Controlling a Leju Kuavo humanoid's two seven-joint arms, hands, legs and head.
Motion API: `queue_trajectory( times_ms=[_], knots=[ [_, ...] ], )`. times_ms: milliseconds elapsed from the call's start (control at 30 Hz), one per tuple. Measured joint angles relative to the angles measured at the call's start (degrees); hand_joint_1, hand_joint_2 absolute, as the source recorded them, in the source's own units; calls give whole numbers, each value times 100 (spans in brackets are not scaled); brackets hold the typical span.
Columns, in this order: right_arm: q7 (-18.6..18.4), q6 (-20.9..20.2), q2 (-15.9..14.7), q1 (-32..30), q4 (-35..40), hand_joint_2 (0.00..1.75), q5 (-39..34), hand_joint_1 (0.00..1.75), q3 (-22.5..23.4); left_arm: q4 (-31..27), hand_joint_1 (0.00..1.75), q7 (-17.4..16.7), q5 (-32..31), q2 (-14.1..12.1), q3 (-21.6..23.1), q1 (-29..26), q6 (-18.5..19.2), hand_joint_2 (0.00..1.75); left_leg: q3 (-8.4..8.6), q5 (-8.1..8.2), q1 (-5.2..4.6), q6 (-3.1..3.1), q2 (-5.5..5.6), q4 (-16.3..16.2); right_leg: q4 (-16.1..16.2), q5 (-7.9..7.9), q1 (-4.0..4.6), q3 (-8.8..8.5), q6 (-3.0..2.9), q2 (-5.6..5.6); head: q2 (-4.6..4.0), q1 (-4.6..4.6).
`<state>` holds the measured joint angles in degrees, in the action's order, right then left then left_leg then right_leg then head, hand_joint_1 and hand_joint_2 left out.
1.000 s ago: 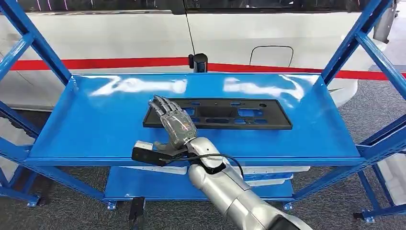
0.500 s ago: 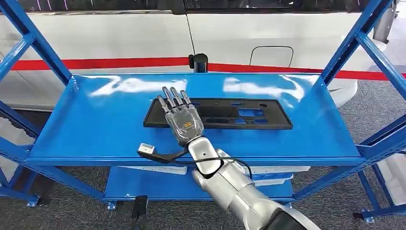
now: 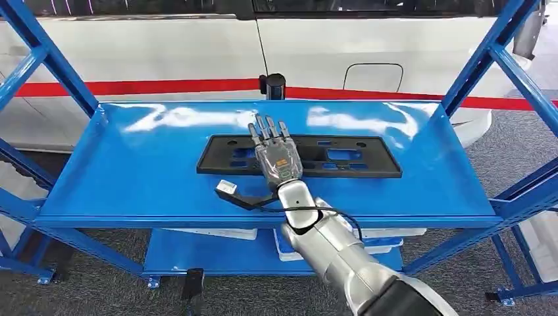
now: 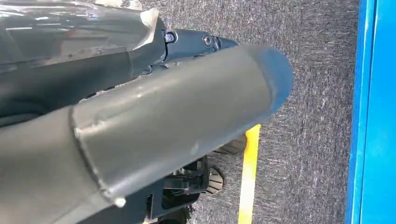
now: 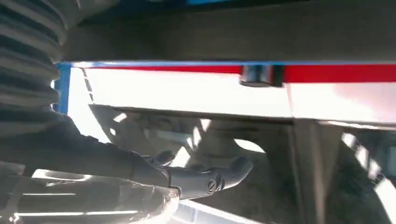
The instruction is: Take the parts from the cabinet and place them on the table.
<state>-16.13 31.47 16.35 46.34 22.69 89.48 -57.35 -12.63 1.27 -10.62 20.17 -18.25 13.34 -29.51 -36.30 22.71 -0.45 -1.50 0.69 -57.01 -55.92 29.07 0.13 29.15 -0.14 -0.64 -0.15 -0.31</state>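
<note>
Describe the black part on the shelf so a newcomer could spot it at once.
Find the blue rack's top shelf. The black plastic frame lies flat across its middle, under the right hand. It is long, rectangular, pierced with cutouts, and the only dark item lying there.

Black slotted part (image 3: pixel 342 157) flat on blue cabinet shelf (image 3: pixel 131 171)

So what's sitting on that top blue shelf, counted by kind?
Black flat part: 1
Robot hand, reaching over the part: 1
Total: 2
</note>
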Motion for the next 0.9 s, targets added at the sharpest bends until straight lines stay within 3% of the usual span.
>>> queue_trajectory(
  times_ms=[200,233,267,567,733,767,800,833,900],
  knots=[
    [-151,-256,-238,11,-135,175,-22,0,374,0,0,-2,-28,-9,131,0,40,0,1,0,-1,0,2,-1,1,-1,-1,-1,1,0,0,0],
    [-203,-302,-319,29,-153,175,-31,49,469,0,0,-2,-61,-9,157,1,46,0,3,0,-1,-1,4,-2,1,-1,-2,-1,1,1,0,2],
    [-229,-332,-374,46,-164,175,-37,171,537,0,0,-2,-77,-9,181,1,48,0,4,-1,-1,-1,8,-2,2,-1,-4,-4,1,2,0,2],
    [-326,-136,-743,-32,-210,175,-142,175,1014,0,0,124,-201,-11,391,1,-65,0,7,-1,-3,-2,6,-4,1,-4,-8,-8,4,1,0,2],
    [-345,278,-879,-186,-109,175,-96,175,1333,-33,0,1160,-30,-11,477,2,-560,0,7,-1,-2,-2,9,-5,1,-3,-8,-10,4,2,0,0],
    [-321,357,-916,-239,-43,175,-46,175,1434,-37,0,1531,171,-11,538,2,-735,0,7,-1,-1,-2,8,-5,1,-3,-8,-10,4,1,0,0],
    [-317,365,-920,-274,-32,175,-39,175,1449,-37,0,1579,200,-11,558,3,-757,0,7,-1,-1,-2,8,-4,1,-3,-8,-10,4,1,0,0],
    [-245,435,-972,-330,65,175,0,175,1608,-39,0,1968,473,-11,638,3,-936,0,7,-1,-2,-2,8,-4,1,-3,-8,-10,4,1,0,0],
    [-109,551,-1010,-443,237,175,18,175,1775,-42,0,2250,934,-11,774,0,-957,0,6,-1,-2,-2,8,-4,1,-3,-8,-11,5,1,0,2]
  ],
)
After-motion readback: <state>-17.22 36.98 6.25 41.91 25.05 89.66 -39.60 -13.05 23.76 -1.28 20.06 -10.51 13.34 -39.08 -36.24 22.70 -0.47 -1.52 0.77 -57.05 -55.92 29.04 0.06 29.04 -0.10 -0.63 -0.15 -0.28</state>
